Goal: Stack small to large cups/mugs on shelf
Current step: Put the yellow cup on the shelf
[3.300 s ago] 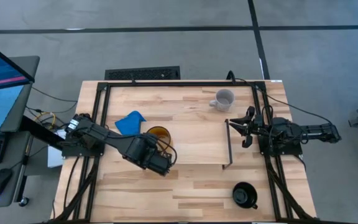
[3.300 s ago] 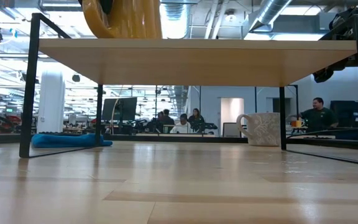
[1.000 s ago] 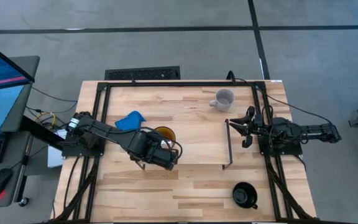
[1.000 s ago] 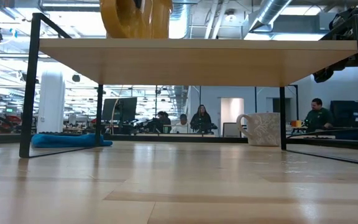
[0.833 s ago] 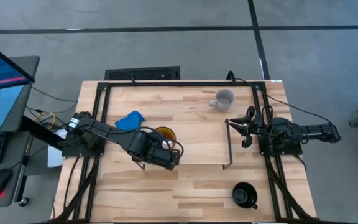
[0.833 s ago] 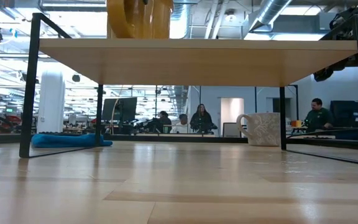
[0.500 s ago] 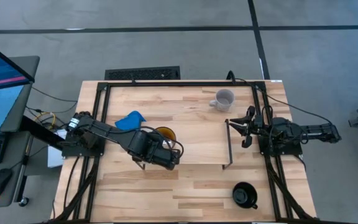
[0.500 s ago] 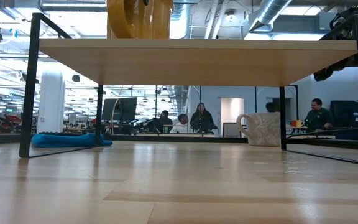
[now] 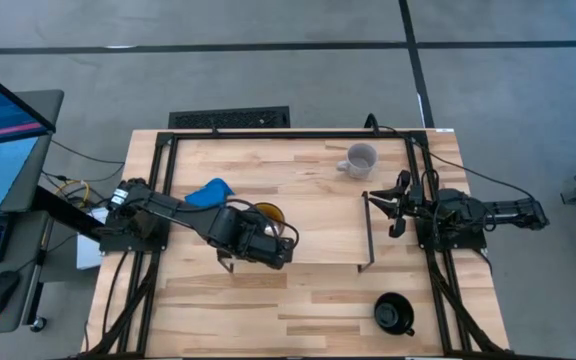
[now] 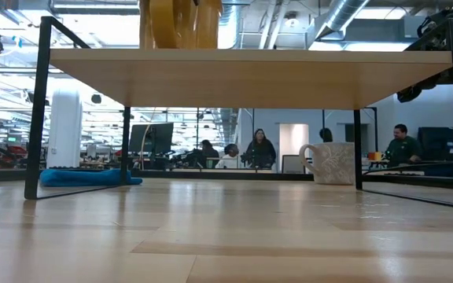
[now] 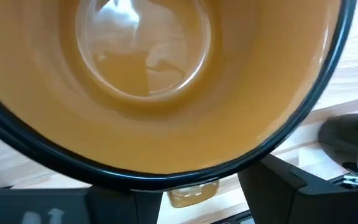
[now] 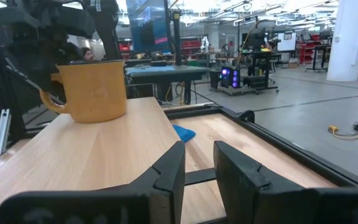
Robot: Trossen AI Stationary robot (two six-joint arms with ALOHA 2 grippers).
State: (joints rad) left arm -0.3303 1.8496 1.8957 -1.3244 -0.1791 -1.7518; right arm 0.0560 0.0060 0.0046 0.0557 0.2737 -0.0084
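The yellow-orange mug (image 9: 265, 213) stands upright near the left end of the shelf (image 9: 318, 230), a light-wood board on black wire legs. It also shows in the right wrist view (image 12: 93, 90) and the low view (image 10: 179, 23). My left gripper (image 9: 258, 228) is part open around its handle. The pale grey-white mug (image 9: 358, 160) rests on its base on the table beyond the shelf. Near the table's right front corner the black mug (image 9: 393, 312) sits upright. My right gripper (image 9: 392, 205) waits open at the shelf's right end, touching nothing. My left gripper has the yellow-orange mug's handle (image 11: 191, 190) between its two open fingers (image 11: 278, 186). It comes from above, slanting in from the table's left side. The mug is upright with its open mouth up, and its base (image 12: 95, 117) is at the shelf board's top.
A blue cloth (image 9: 211, 195) lies on the table just left of the shelf. The shelf's middle and right part (image 12: 104, 155) is bare board. People sit in the room beyond the table's far edge (image 10: 258, 149).
My left gripper has carried the yellow-orange mug a little toward the table's right along the shelf, now open around the handle. The mug now stands squarer on the board. My right arm has kept still.
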